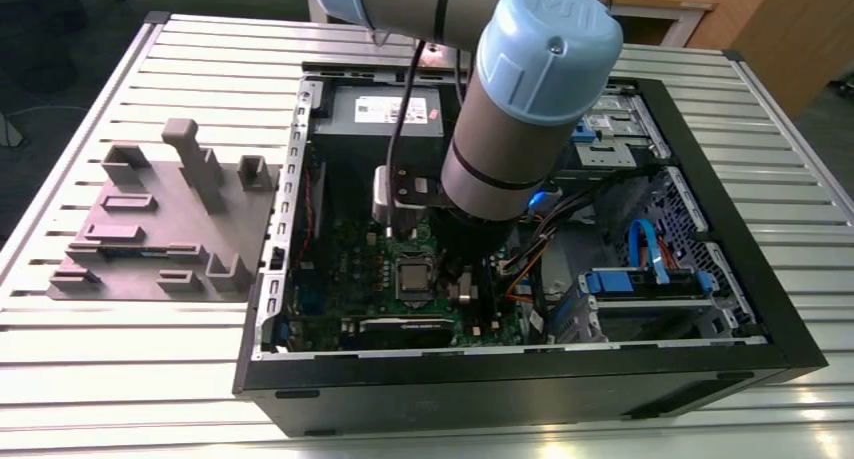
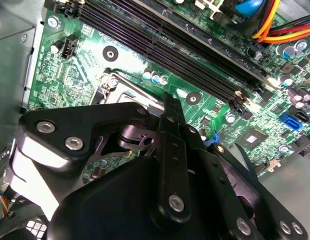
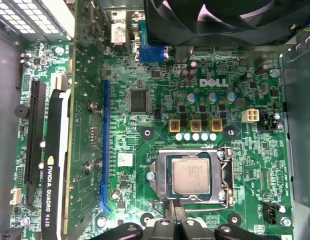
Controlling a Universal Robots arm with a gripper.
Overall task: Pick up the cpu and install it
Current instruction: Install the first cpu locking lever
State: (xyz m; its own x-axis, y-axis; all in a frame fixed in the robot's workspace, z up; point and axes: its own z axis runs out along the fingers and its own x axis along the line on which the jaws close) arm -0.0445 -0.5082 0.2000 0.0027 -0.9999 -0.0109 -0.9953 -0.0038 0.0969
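A small square silver-topped cpu lies flat in the silver-framed socket on a green motherboard. The black gripper hangs just beside the socket, jaws drawn together, empty. Any downward nudge here could skew the chip and bend socket pins.

Case: walled on every side, open from above. Space over the cpu unobstructed, bordered by the socket frame. Obstacles: graphics card close beside the socket; fan standing farther off; memory slots; cable bundle. Worktop: moulded plate at the exterior view's left.
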